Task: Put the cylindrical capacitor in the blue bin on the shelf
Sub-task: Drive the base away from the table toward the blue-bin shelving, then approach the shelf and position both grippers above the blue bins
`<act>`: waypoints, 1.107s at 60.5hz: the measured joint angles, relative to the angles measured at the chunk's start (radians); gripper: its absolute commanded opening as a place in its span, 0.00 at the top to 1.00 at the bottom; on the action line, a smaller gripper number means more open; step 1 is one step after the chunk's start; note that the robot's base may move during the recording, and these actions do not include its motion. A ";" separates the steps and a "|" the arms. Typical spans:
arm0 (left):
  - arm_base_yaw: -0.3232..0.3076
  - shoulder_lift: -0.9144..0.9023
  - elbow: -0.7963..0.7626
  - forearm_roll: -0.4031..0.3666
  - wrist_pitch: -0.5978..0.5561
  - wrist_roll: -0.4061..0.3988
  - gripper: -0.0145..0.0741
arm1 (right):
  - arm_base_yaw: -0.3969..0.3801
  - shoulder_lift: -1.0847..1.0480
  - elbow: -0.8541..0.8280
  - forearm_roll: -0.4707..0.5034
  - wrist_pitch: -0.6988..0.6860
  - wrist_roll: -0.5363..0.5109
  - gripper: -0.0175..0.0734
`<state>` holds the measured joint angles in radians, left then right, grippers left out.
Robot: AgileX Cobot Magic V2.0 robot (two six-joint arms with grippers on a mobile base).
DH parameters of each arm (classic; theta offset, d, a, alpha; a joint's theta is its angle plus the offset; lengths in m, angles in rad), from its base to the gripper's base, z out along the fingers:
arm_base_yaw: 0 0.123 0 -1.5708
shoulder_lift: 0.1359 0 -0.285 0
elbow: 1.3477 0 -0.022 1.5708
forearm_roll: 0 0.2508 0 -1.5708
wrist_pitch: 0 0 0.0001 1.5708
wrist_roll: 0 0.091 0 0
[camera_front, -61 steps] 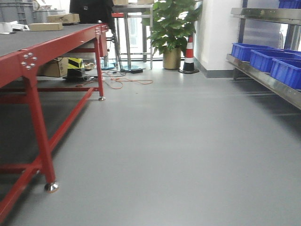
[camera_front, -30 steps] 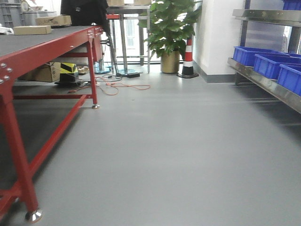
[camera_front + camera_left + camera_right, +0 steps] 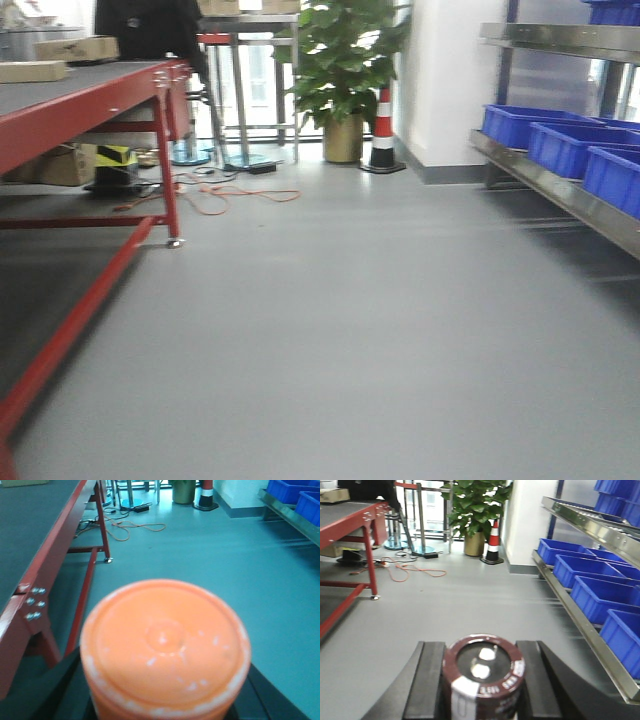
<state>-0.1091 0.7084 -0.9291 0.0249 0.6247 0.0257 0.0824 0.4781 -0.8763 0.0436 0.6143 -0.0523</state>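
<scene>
The cylindrical capacitor (image 3: pixel 482 680) sits squarely between the two black fingers (image 3: pixel 431 680) of the right gripper (image 3: pixel 482 652), which press against its left and right sides and hold it clear of the floor. It is a dark maroon cylinder with a pale band of print. Its long axis runs up and down in the right wrist view, and the flat end with two pale terminals is uppermost. Its lower end is cut off by the picture's edge.

The left gripper (image 3: pixel 165 702) is closed around an orange tub (image 3: pixel 165 645), whose round lid fills the lower middle of the left wrist view. Only dark slivers of the jaws show on either side.

Beyond both grippers lies grey floor (image 3: pixel 460 605). On the right runs the steel shelf (image 3: pixel 580 625), its lower tier lined with blue bins (image 3: pixel 600 595), well apart from the capacitor. On the left stands a red table (image 3: pixel 350 522) with a dark top. An orange cable (image 3: pixel 415 571) trails across the floor near its leg. At the far end are a striped traffic cone (image 3: pixel 494 542) and, just beside it, a potted plant (image 3: pixel 475 505).
</scene>
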 measured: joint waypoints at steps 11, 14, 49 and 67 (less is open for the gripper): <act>0.000 0.000 0.000 0.000 0.000 0.000 0.96 | 0.000 0.000 0.000 0.000 0.000 0.000 0.99; 0.000 0.000 0.000 0.000 0.000 0.000 0.96 | 0.000 0.000 0.000 0.000 0.000 0.000 0.99; 0.000 0.000 0.000 0.000 0.000 0.000 0.96 | 0.000 0.000 0.000 0.000 0.000 0.000 0.99; 0.000 0.000 0.000 0.000 0.000 0.000 0.96 | 0.000 0.000 0.000 0.000 0.000 0.000 0.99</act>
<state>-0.1091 0.7084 -0.9291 0.0249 0.6247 0.0257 0.0824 0.4781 -0.8763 0.0436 0.6143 -0.0523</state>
